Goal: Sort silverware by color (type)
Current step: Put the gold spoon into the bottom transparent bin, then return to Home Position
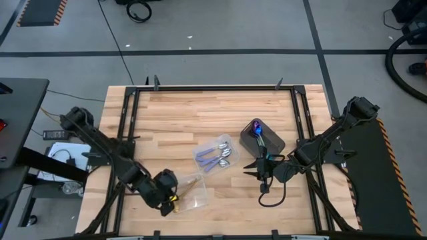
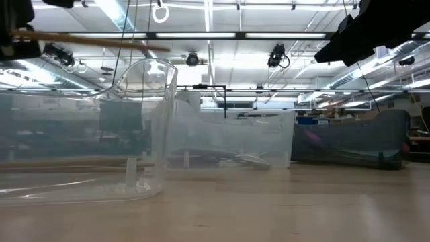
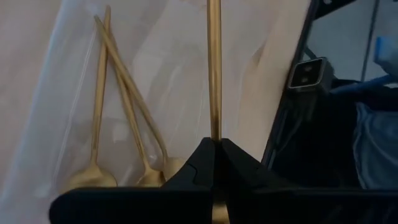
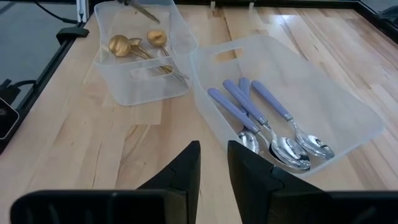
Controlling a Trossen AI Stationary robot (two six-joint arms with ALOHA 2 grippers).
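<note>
Two gold spoons (image 3: 99,124) lie in the clear tray (image 1: 193,189) at the counter's (image 1: 180,120) front, where our left claw (image 3: 214,149) pinches a third gold spoon (image 3: 214,68) by its handle above them. Beside the silver-spoon tray (image 4: 348,106), our right claw (image 4: 213,163) hangs narrowly parted and empty.

- light butcher-block wooden table (image 1: 173,117) framed by black rails;
- clear plastic tray (image 4: 140,78) of gold spoons rests near its front edge;
- second clear plastic tray (image 1: 215,154) sits mid-table;
- dark grey tray (image 1: 274,142) stands to the right
</note>
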